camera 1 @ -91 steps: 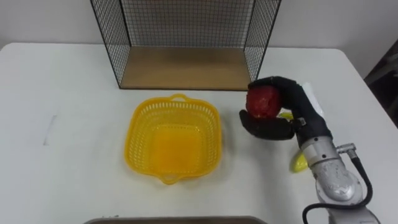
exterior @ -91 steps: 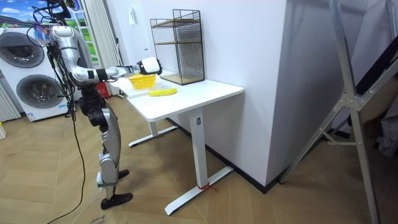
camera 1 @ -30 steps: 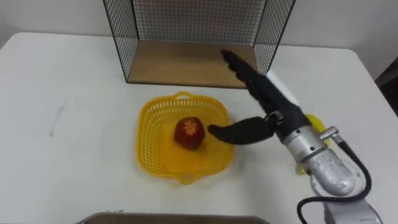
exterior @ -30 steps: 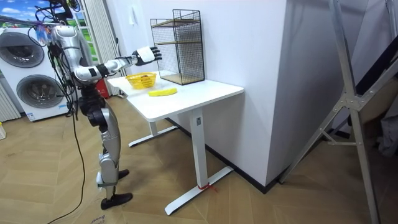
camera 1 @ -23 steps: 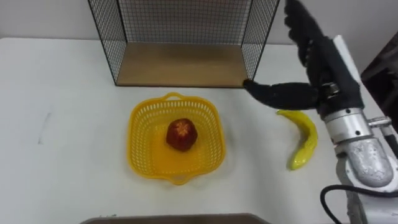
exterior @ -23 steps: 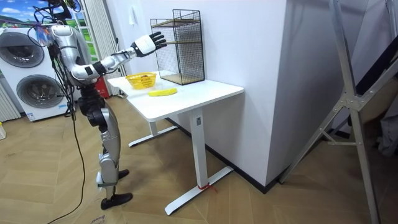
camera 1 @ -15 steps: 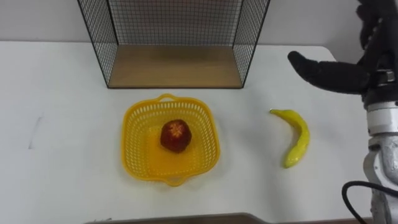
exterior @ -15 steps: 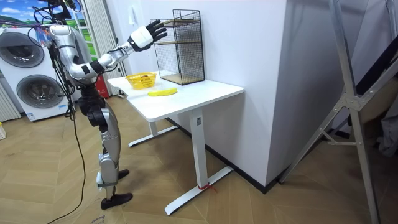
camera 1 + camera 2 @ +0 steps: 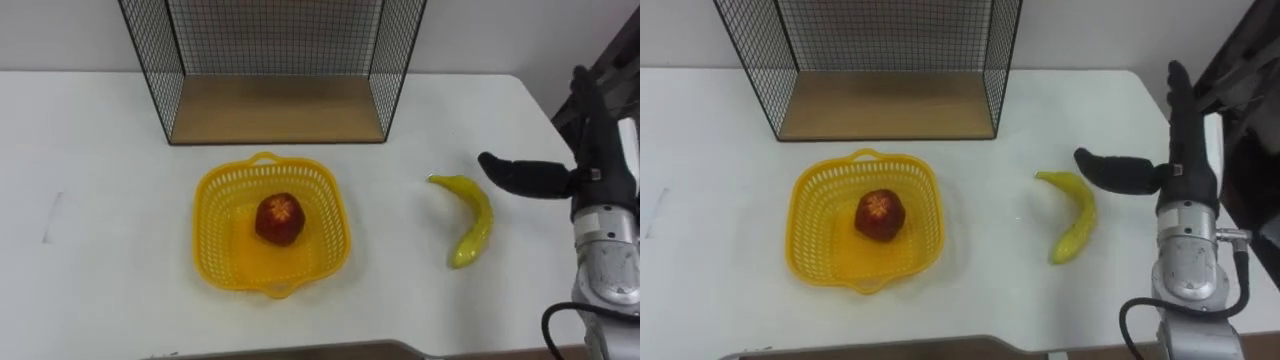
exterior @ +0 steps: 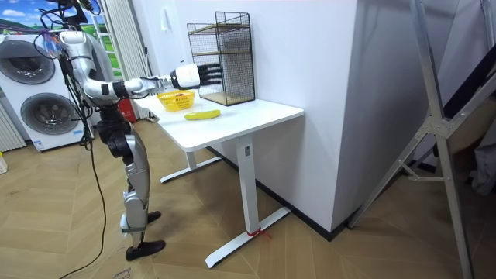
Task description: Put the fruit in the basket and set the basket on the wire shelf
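1. We are looking down on a white table (image 9: 90,150), with the black wire shelf (image 9: 275,108) and its wooden floor standing at the far edge
2. The yellow basket (image 9: 212,210) is sitting in front of the shelf, and the red apple (image 9: 278,218) is lying inside it
3. The banana (image 9: 470,220) is lying on the bare tabletop, well to the right of the basket
4. Our right hand (image 9: 1185,150) is hanging beside the banana, fingers straight, thumb spread, holding nothing
5. In the room view we are standing on a wooden floor (image 10: 310,248) at the table's long side, with washing machines (image 10: 35,112) behind us
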`<state>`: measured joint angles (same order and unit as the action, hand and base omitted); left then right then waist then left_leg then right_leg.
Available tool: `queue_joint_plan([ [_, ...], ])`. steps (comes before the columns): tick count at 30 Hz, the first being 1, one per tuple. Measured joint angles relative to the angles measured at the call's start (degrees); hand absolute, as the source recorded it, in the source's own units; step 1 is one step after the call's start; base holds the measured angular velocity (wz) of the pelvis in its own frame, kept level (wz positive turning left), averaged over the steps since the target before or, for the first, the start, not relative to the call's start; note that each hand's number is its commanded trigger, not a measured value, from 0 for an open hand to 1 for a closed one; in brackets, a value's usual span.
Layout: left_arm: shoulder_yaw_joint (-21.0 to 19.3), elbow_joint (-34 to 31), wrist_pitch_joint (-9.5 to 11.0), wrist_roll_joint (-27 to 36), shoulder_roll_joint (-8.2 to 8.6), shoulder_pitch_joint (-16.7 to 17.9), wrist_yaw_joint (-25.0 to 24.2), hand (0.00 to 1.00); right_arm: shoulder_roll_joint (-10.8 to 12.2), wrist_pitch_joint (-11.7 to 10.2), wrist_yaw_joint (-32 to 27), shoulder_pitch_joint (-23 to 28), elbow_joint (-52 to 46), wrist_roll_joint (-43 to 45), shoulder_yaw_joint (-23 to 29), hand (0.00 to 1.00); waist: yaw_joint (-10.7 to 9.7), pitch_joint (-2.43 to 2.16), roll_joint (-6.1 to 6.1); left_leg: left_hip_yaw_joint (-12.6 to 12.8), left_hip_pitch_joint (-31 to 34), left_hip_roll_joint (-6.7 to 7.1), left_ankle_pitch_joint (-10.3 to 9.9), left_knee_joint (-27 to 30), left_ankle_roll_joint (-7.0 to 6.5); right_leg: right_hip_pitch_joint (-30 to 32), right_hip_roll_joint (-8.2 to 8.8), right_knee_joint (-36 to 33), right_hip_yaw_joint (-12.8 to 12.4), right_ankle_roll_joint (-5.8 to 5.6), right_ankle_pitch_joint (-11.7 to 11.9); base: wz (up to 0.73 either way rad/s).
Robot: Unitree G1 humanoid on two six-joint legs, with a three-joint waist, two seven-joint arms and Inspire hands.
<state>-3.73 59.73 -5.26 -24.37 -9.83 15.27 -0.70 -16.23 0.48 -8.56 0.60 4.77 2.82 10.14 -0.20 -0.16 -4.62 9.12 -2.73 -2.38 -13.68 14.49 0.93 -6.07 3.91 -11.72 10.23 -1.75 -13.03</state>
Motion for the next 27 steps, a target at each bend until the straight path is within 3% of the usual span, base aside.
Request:
queue_joint_plan([
  [10, -0.2, -2.6, -1.1, 0.0, -0.12, 0.1, -0.1, 0.00, -1.2, 0.9, 0.1, -2.7, 7.2, 1.8, -2.2, 0.00, 1.3, 0.42, -0.66, -0.6, 0.1, 0.01, 0.0, 0.4, -0.01, -0.4, 0.01, 0.1, 0.6, -0.02, 0.0, 0.03],
  [18, -0.7, -3.8, -2.0, 0.0, -0.12, 0.1, -1.1, 0.00, -1.5, 3.3, 7.6, -4.5, 17.9, 1.5, -3.8, 0.00, 2.3, 0.48, -0.42, -1.1, 0.5, 0.05, 0.0, 0.4, -0.01, -0.8, 0.00, 0.0, 1.1, -0.02, 0.0, 0.03],
  [27, -2.2, -3.5, -2.5, -0.2, -0.49, -0.2, -1.2, 0.00, -2.4, 1.1, 12.0, -8.3, 29.2, 2.0, -5.2, 0.00, 2.2, -0.05, -1.31, -1.3, -0.7, 0.10, 0.0, 0.4, -0.01, -2.3, -0.03, 0.2, 1.2, -0.05, 0.0, 0.01],
])
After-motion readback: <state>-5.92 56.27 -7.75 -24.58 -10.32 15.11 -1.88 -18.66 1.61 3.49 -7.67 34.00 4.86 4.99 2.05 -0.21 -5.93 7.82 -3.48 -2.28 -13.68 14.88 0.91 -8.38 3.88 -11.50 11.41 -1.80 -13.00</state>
